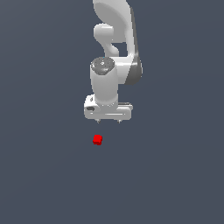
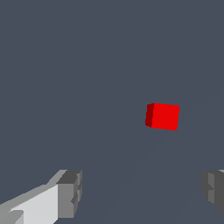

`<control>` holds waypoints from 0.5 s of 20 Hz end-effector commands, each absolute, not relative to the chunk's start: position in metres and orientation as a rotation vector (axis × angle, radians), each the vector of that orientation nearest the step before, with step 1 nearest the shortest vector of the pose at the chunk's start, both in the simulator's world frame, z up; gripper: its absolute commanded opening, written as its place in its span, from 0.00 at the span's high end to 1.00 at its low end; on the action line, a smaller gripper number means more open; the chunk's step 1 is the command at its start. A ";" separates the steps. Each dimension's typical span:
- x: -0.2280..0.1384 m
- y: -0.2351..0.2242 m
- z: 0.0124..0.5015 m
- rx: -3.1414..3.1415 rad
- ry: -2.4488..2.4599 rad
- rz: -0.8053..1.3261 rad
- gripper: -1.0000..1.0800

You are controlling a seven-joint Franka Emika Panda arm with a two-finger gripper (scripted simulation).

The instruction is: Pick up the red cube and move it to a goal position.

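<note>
Arm over the grey floor, cube lying free below the gripper.

Biggest thing first: the flat grey floor (image 1: 43, 175) fills everything, and the white Panda arm (image 1: 114, 39) drops down from the top of the exterior view, wrist pointing straight at that floor. At its end the gripper (image 1: 108, 120) hangs with its jaws spread wide (nothing between them, nothing held), and in the wrist view the two grey fingertips (image 2: 70, 192) stand far apart with bare floor showing in the gap. Now the little one: the red cube (image 1: 97, 140) sits on the floor apart from the gripper, below it in the exterior view and a touch toward that view's left. Whether the fingertips are well above the floor or close to it is hard to judge from here. The cube (image 2: 162, 116) looks slightly turned against the fingers' line.
</note>
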State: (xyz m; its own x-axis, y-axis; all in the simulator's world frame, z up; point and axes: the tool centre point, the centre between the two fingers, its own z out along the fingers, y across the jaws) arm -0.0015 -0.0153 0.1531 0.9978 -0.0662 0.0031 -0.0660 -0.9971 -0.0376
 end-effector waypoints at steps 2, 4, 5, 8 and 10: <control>0.004 -0.025 0.132 -3.108 0.130 -0.004 0.04; 0.007 -0.031 0.116 -3.112 0.149 -0.004 0.04; 0.009 -0.035 0.108 -3.113 0.159 -0.004 0.04; 0.016 -0.047 0.082 -3.119 0.193 -0.002 0.04; 0.020 -0.055 0.067 -3.122 0.214 -0.002 0.04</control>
